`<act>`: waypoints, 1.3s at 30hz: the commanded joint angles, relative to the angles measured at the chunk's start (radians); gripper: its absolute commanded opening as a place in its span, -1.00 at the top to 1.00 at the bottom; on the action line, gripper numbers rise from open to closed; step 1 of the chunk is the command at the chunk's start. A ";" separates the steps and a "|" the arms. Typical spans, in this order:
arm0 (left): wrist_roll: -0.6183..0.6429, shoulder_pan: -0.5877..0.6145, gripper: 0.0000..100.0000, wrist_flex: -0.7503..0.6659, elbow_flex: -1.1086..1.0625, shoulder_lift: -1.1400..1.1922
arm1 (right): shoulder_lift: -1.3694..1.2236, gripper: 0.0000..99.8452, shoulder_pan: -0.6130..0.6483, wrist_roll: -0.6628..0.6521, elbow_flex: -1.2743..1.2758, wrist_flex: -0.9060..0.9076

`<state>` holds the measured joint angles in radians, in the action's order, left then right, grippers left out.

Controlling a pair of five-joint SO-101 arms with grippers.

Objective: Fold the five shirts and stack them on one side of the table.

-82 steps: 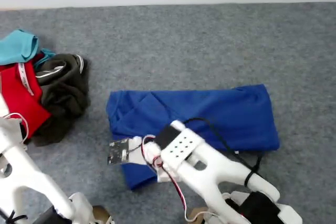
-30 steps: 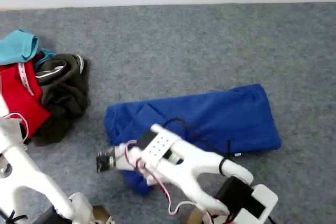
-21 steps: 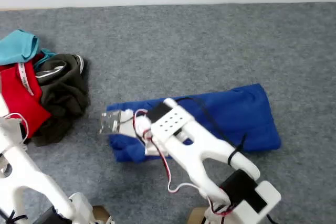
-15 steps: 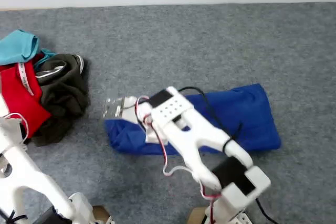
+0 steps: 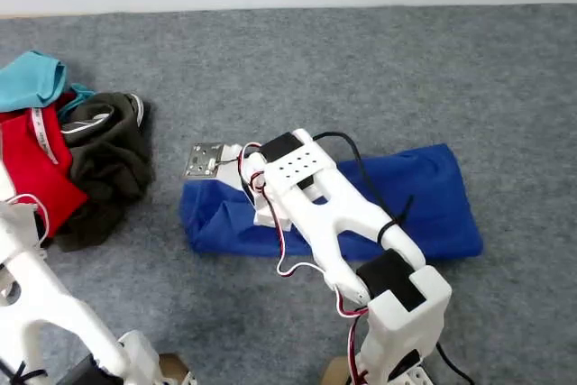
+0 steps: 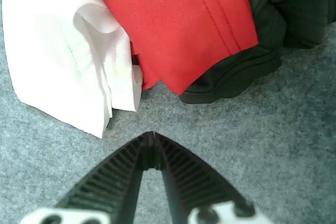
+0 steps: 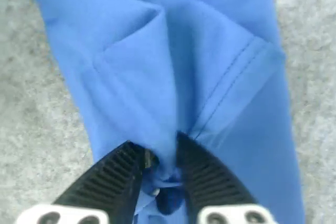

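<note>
Well to the left of the long blue cotton shirt (image 5: 424,196), the heap is as it was 2.7 s ago: a crumpled teal shirt (image 5: 34,78), a red shirt with a white neck tape (image 5: 32,164), a bunched dark olive shirt (image 5: 113,155) and, in the left wrist view, a white shirt (image 6: 63,61) lying against the red one. The white left arm (image 5: 36,304) has not moved either. It is still parked on the heap's side, apart from the blue shirt, and the black ribbed left gripper (image 6: 150,139) is pressed shut on nothing, above bare grey felt table cover (image 5: 361,69).

The change is all at the blue shirt. Its near-left edge, pinched low by the white right arm (image 5: 325,205), has been swept up and away from the robot. The shirt has gone from a deep rectangle to a narrower band lying left to right. The right gripper (image 7: 157,153) is clamped tight on a gathered tuck of blue fabric at the shirt's left end, with creases fanning out from the pinch.

So, as I judge it, the lengthwise fold on the first shirt is laid over but not let go. It wants releasing and a crosswise fold — and the heap beyond the blue shirt's left end is untouched.
</note>
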<state>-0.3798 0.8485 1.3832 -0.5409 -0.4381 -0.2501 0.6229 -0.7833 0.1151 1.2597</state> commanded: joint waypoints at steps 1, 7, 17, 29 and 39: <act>-0.011 0.003 0.98 -0.015 0.005 -0.034 | 0.010 0.60 -0.054 0.058 -0.051 0.013; -0.011 0.003 0.98 -0.015 0.007 -0.034 | 0.005 0.59 -0.140 0.061 -0.051 -0.005; -0.011 0.000 0.98 -0.015 0.008 -0.034 | 0.013 0.59 -0.140 0.069 -0.245 0.189; -0.003 0.003 0.98 0.044 0.005 -0.035 | 0.013 0.59 -0.246 0.264 -0.278 0.344; -0.008 0.005 0.98 0.137 0.012 -0.035 | 0.010 0.48 -0.602 0.442 -0.278 0.335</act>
<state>-0.3844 0.8485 1.4937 -0.5409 -0.4381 -0.2501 0.1105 -0.3721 -0.1135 1.5911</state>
